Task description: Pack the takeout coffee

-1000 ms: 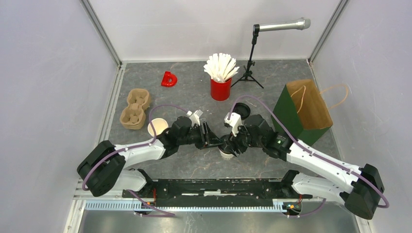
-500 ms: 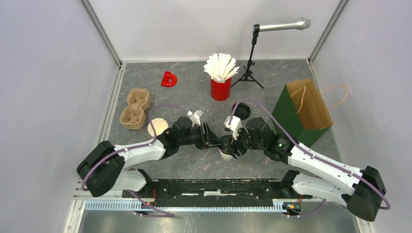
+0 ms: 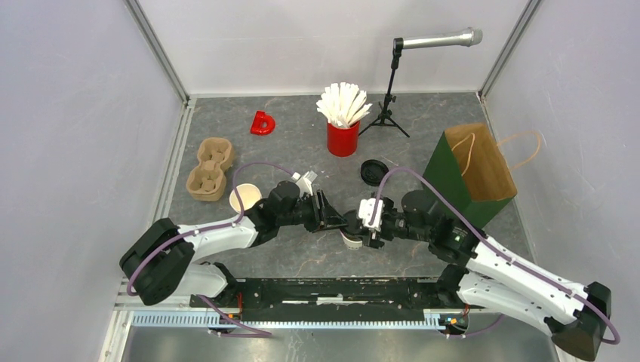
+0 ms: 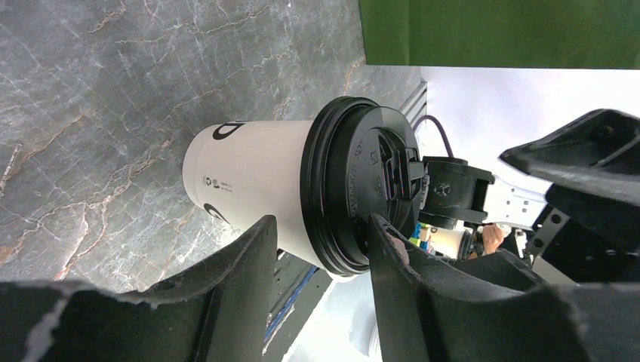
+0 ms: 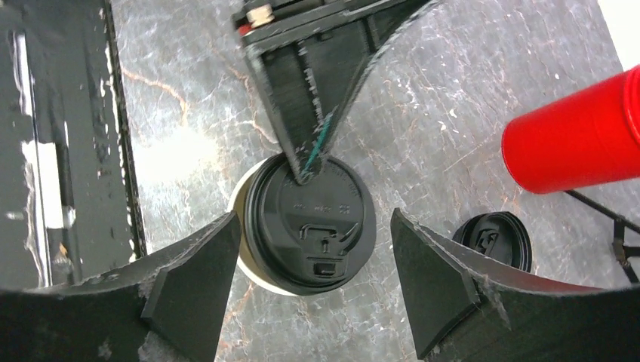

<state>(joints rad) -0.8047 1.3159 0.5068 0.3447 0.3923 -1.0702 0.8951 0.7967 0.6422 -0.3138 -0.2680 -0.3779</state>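
The left arm had not budged since a second earlier. The left gripper [image 4: 318, 225] kept its jaws drawn in on the lidded cup [image 4: 249, 177], one finger against the white paper wall just under the rim, the other lying across the top of its black lid [image 4: 351, 181]. That cup stood upright on the tabletop [image 3: 302, 143], near the middle front, between the two wrists.

The right arm was the one that moved (quite a swing, too). Its wrist had risen and turned beside the cup, the loose lid [image 3: 372, 171] still in view behind it. The right gripper [image 5: 313, 221] hung over the cup with jaws spread wide, a finger on either side, neither touching.

Far left sat the cup carrier [image 3: 207, 170], matte brown moulded pulp with round wells. Just beside it was the open cup [image 3: 245, 197], smooth tapered paper, cream inside. The tabletop was grey, veined like marble. Both lids were round black plastic with a raised sip tab. The red cup [image 3: 343, 139] was shiny and held fanned white sticks. At the right stood the paper bag [image 3: 472, 170], green outside, brown within, with twine handles.
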